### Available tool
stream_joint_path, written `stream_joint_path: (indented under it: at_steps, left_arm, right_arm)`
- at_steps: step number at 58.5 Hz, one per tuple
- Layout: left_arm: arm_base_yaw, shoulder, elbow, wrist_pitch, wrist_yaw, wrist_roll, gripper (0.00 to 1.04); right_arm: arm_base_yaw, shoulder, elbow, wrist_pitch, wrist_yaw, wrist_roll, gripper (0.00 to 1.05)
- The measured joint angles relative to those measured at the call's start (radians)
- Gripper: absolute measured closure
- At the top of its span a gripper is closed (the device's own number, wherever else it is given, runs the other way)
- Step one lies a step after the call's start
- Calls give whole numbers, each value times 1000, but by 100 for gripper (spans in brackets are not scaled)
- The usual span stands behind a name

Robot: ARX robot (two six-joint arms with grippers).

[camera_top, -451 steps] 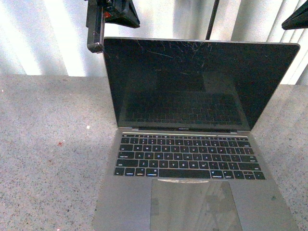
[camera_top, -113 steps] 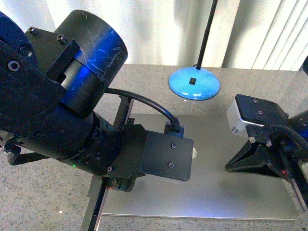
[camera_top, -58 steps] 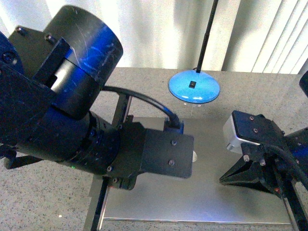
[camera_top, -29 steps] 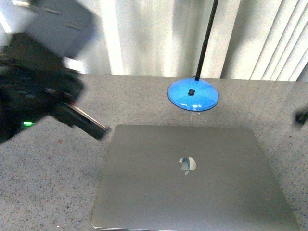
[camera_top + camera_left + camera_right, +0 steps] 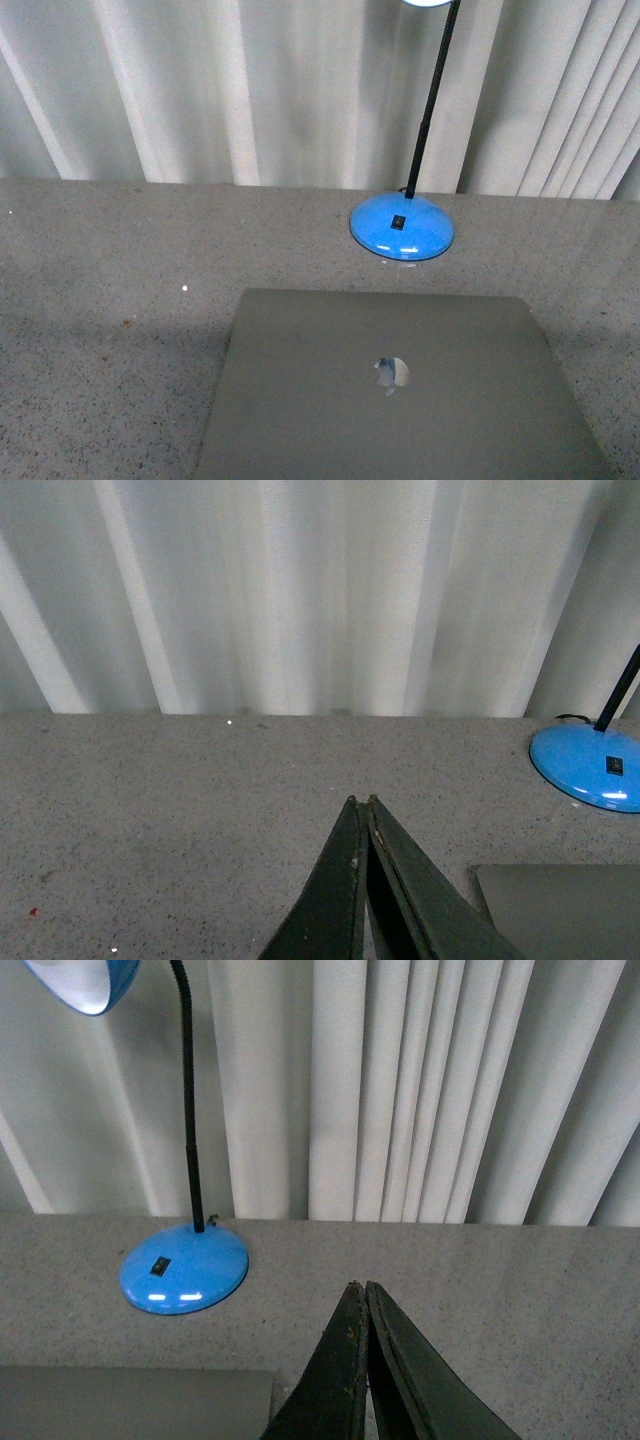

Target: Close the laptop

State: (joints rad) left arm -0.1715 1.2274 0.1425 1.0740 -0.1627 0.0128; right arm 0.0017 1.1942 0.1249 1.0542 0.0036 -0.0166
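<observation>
Laptop (image 5: pixel 400 395) work looks finished, and both sets of jaws are clenched on nothing: in the left wrist view the left gripper (image 5: pixel 360 802) shows its two dark fingers pressed tip to tip, and the right gripper (image 5: pixel 358 1288) shows the same in the right wrist view. Neither arm appears in the front view, and both sets of tips point out over bare table (image 5: pixel 110 300), clear of the lid.

Outward from the left tips, a grey corner of the lid shows just to their right; outward from the right tips, a strip of lid lies to their left. Beyond it stands the lamp (image 5: pixel 402 225), its round blue base close to the laptop's far edge but apart from it, its black stem rising toward the curtain (image 5: pixel 200 90).

Judging from this, the step in hand is simply to hold the arms well away and check that the lid sits flush; any further push should be flat and gentle near the front edge.

The laptop lies shut at the near centre of the table, a plain matte grey lid with a shiny logo (image 5: pixel 391 373) in its middle, its front edge cut off by the frame.
</observation>
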Motion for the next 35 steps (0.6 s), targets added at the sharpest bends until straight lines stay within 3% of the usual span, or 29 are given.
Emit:
stream_joint_path:
  at_steps: [21,26,35]
  left_arm:
    - [77,-294,-97,-201,72,-11,101]
    - [138,-372,-111,-265,150,-11,101]
    - [169,-499,-114,-371,158,-13,101]
  right_arm:
    - [0,-292,-87,-207,-3,3,102]
    - [0,-357,-99,-260,-3,3,102]
    - [0,-489,-115,-373,-3,4,102]
